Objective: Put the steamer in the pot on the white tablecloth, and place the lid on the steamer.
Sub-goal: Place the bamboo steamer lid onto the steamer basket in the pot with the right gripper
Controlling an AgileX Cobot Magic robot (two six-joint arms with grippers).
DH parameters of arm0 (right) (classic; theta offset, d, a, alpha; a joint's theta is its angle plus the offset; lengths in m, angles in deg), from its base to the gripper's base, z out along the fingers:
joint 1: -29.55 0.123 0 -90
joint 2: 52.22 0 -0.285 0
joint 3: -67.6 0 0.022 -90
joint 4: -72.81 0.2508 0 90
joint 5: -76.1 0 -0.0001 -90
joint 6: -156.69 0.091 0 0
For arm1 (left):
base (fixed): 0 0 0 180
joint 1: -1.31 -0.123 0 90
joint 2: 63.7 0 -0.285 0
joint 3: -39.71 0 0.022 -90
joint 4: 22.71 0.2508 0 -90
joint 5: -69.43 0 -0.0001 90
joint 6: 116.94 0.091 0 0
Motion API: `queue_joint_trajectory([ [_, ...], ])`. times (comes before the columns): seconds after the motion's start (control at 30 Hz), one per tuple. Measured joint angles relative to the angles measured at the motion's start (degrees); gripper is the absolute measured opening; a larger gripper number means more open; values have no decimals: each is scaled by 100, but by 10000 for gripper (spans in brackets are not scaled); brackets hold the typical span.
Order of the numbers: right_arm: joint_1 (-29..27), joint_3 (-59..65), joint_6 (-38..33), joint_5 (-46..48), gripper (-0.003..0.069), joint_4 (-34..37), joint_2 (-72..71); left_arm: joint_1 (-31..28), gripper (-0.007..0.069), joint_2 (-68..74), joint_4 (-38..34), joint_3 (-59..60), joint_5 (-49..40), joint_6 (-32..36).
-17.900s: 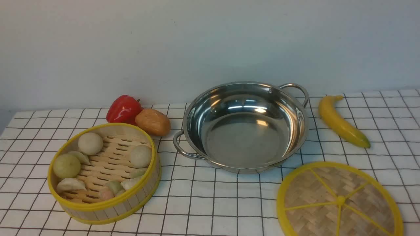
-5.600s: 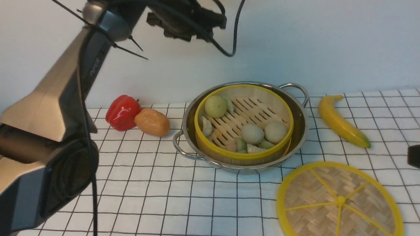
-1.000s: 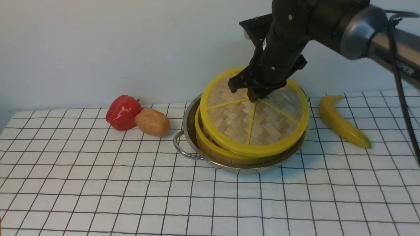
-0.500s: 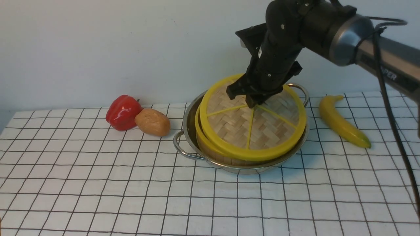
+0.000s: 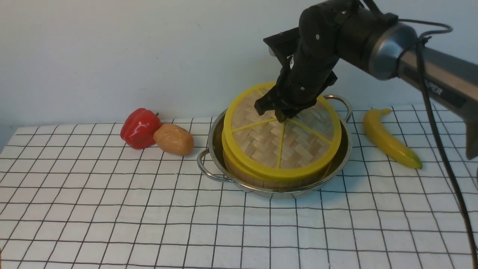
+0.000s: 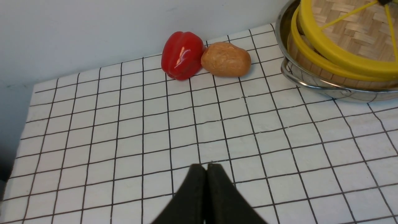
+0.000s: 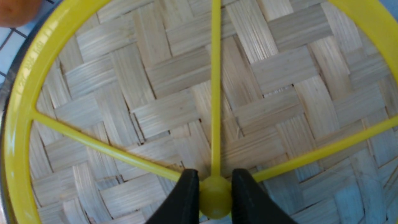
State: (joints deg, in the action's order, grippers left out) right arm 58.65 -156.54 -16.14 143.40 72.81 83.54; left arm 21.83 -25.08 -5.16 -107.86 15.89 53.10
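Woven bamboo lid [image 5: 281, 144], yellow rim, five spokes, centre knob [image 7: 215, 196]

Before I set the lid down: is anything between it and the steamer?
Nothing visible. The right gripper holds the lid by its knob directly over the steamer in the pot; the pepper and banana lie off to the sides.

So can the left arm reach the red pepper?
Probably yes: only bare white tablecloth lies between the left gripper and the red pepper. Its jaws are shut, so they'd need opening first.
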Motion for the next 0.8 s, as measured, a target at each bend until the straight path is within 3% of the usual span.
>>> queue_joint_trajectory([
  [0.8,0,-51,-424,-318,148,0,184,0,-19,0,0,0,0,0],
])
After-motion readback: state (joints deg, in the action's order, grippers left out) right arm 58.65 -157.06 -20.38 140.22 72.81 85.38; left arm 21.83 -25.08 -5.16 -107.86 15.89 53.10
